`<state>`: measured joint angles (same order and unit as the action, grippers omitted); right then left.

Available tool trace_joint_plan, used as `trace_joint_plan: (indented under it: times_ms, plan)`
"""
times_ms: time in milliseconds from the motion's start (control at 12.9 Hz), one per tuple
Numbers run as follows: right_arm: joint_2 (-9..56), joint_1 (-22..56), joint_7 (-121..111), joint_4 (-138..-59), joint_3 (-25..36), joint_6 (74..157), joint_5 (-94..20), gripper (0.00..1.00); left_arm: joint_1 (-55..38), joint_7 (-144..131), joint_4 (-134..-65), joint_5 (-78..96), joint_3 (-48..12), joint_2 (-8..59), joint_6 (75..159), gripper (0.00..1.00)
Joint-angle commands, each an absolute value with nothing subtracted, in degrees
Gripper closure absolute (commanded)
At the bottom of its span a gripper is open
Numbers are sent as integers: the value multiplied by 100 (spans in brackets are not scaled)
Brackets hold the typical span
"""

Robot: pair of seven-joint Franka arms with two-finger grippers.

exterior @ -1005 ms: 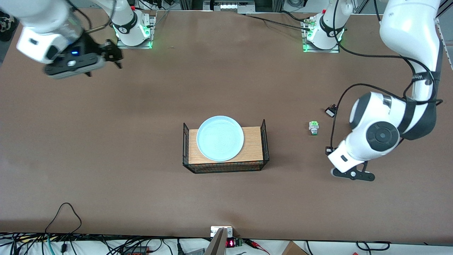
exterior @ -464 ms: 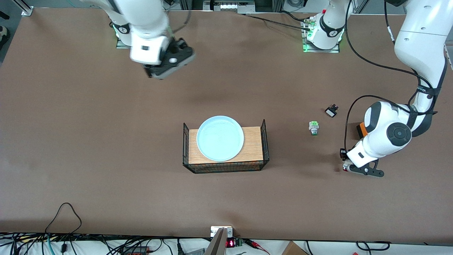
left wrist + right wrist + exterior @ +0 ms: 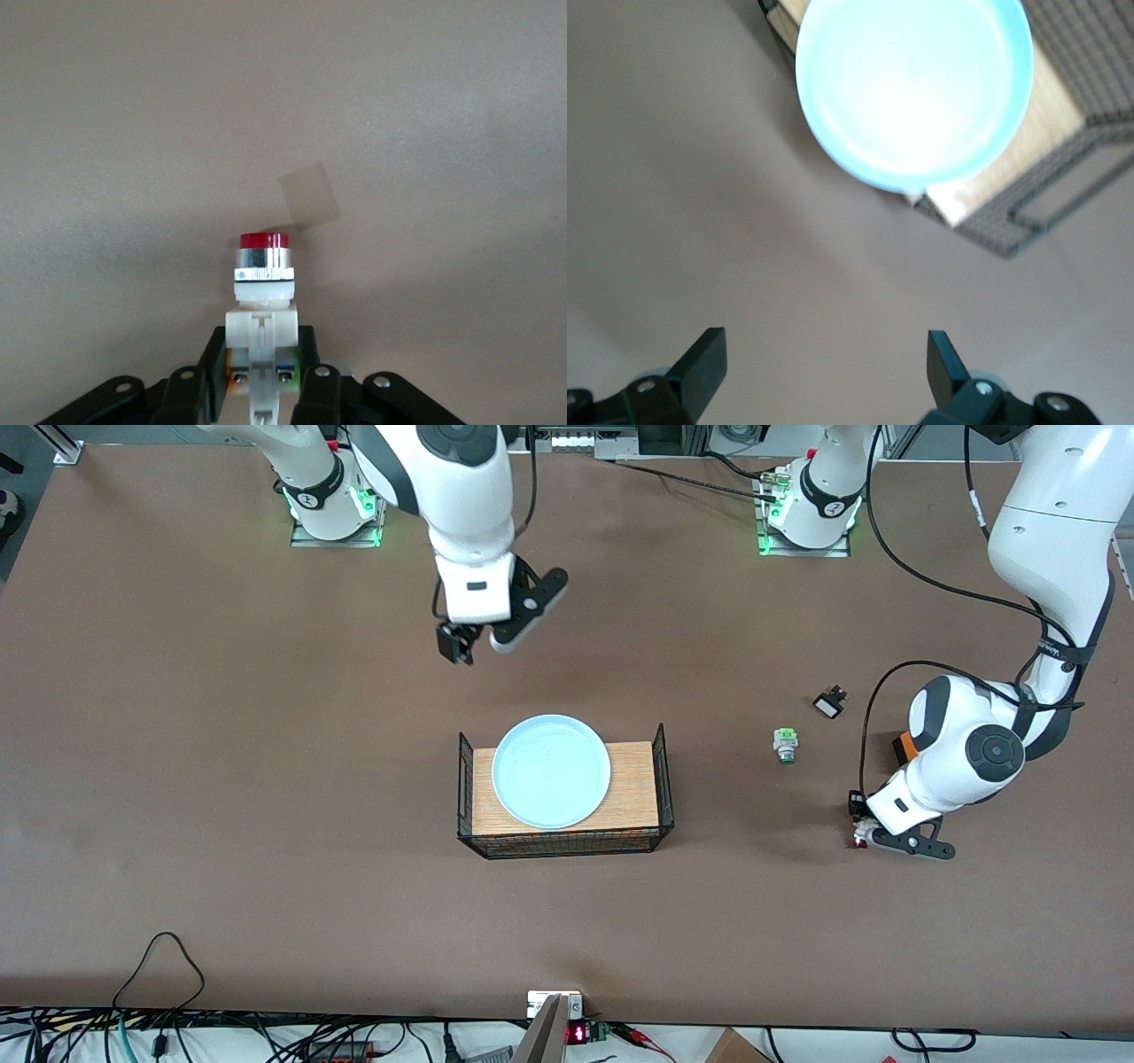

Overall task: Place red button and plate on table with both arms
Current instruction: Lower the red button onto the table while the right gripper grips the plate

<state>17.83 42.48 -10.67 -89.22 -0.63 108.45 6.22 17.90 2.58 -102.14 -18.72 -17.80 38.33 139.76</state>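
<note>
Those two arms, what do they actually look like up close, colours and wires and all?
Both arms are glossy white, built of rounded jointed segments with dark grey bands and round dark caps at the joints. Black cables loop loosely along them. The bases glow green. The left gripper and right gripper are black, each with two fingers.

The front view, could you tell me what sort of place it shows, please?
Most likely a robotics lab bench. Two white arms are bolted at one edge of a large brown table, loose cables and electronics line the edge nearest the camera, and props such as a plate on a wire-framed board are set out.
</note>
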Motion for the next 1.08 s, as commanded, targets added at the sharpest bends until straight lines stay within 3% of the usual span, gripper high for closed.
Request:
trace_joint_plan:
  times_ms: [0, 773, 1005]
  plan:
    - [2301, 4368, -1458, -8657, 18, 11598, 721, 0, 1828, 431, -10301, -1802, -1819, 3595, 13790, 0]
    - [3216, 4570, -2118, -8666, 18, 12920, 1634, 0, 1793, 334, -9993, -1767, -2144, 3402, 13149, 0]
    - [3331, 4562, -2109, -8666, 18, 13078, 1696, 0, 1767, 151, -9495, -1758, -2398, 3243, 12134, 0]
